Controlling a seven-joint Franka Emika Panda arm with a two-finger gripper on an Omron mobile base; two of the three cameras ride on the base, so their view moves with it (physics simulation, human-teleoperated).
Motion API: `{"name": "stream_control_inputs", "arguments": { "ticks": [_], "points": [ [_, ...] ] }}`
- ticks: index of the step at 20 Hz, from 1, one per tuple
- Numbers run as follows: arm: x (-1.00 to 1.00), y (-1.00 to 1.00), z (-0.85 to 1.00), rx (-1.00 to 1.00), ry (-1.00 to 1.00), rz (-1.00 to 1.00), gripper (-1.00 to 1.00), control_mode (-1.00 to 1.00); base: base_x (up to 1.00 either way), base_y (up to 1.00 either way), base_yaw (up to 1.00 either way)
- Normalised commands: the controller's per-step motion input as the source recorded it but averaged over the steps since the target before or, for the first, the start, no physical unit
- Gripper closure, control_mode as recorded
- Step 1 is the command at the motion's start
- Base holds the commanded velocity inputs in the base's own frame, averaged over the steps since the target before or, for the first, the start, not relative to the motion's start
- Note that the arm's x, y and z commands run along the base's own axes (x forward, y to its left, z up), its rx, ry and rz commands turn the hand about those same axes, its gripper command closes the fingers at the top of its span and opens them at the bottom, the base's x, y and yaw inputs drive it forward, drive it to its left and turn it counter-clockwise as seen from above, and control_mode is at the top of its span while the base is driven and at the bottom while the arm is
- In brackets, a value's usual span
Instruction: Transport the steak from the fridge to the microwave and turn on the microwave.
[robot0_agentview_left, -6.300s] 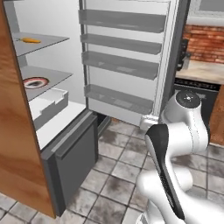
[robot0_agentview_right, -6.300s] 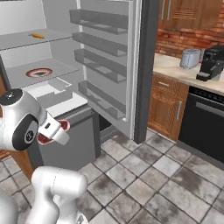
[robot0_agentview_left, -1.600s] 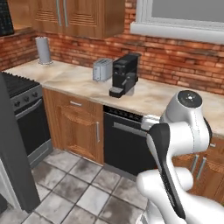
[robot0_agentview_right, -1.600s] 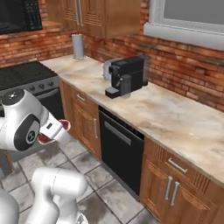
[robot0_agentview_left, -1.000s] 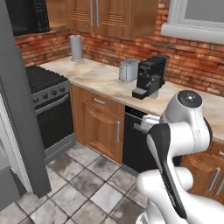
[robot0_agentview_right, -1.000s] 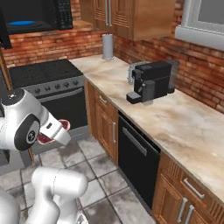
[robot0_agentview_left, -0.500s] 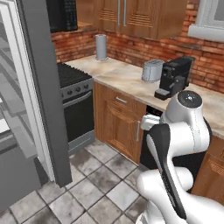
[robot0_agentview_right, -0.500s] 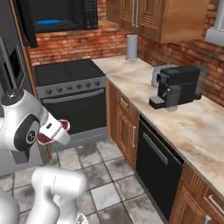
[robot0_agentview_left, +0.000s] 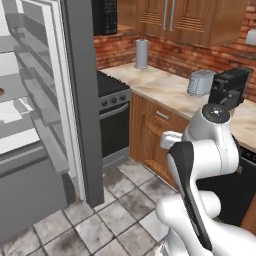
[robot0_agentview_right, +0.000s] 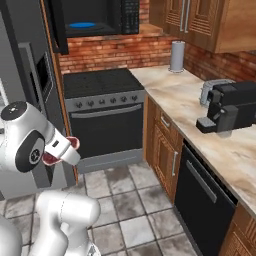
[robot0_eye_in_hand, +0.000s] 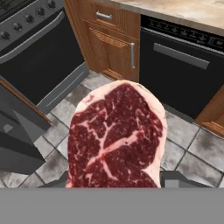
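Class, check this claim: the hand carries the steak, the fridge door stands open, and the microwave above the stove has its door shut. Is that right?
One detail is wrong. The microwave door is open: the right base view shows its blue turntable inside. The rest holds: the hand holds the steak, and the fridge door stands open, with the microwave above the stove.

Count of the things you see:
One marbled red steak (robot0_eye_in_hand: 116, 140), one black microwave (robot0_agentview_right: 92, 22), one grey steel fridge (robot0_agentview_left: 75, 100), one black stove (robot0_agentview_right: 102, 112), one black coffee machine (robot0_agentview_right: 230, 112), one silver toaster (robot0_agentview_left: 200, 82).
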Motion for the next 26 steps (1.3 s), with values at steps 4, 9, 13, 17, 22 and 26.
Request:
{"name": "stream_control_inputs", "arguments": {
  "ticks": [4, 9, 13, 17, 22, 26],
  "points": [
    [0.0, 0.0, 0.0, 0.0, 0.0, 0.0, 1.0, 1.0, 0.66, -0.88, 0.22],
    [0.0, 0.0, 0.0, 0.0, 0.0, 0.0, 1.0, 1.0, 0.69, -1.0, 0.09],
    [0.0, 0.0, 0.0, 0.0, 0.0, 0.0, 1.0, 1.0, 0.97, -0.97, 0.0],
    [0.0, 0.0, 0.0, 0.0, 0.0, 0.0, 1.0, 1.0, 1.0, -0.97, 0.0],
    [0.0, 0.0, 0.0, 0.0, 0.0, 0.0, 1.0, 1.0, 0.85, -1.0, 0.08],
    [0.0, 0.0, 0.0, 0.0, 0.0, 0.0, 1.0, 1.0, 0.74, -1.0, 0.08]
  ]
}}
